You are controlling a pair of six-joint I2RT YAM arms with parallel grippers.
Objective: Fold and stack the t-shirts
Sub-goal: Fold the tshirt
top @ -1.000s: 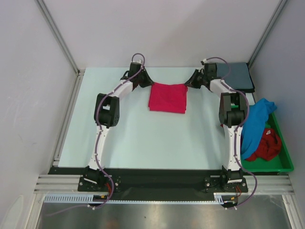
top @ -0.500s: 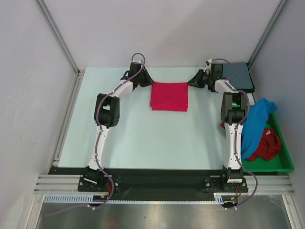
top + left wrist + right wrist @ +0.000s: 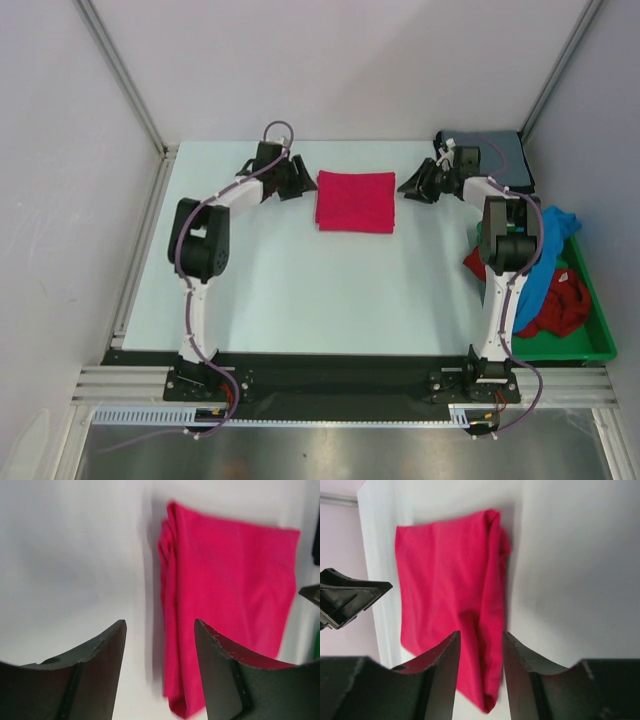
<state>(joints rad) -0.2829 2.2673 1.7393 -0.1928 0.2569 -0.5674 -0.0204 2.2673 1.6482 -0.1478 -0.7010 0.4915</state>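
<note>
- One pale, flat tabletop (image 3: 300,290) carries everything, walled in on three sides by white panels.
- Two white-and-black jointed arms reach from the near edge to the far half of the table: the left arm (image 3: 195,250) bends in from the left, the right arm (image 3: 505,250) from the right.
- A green plastic tray (image 3: 590,345) lies along the right edge of the table.
- A bright blue cloth t-shirt (image 3: 550,250) lies crumpled in the tray, spilling over its inner rim by the right arm.
- A bright pink-red cloth t-shirt (image 3: 355,201) lies folded into a flat rectangle on the far middle of the table, between the two grippers.
- A grey-blue cloth t-shirt (image 3: 505,160) lies folded flat in the far right corner.
- A darker red cloth t-shirt (image 3: 562,305) is bunched in the tray, partly under the blue one.
- The left gripper (image 3: 298,182) sits just beside the pink-red shirt's left edge, fingers apart and holding nothing.
- The right gripper (image 3: 408,187) sits near the shirt's right edge, fingers also apart and empty.
</note>
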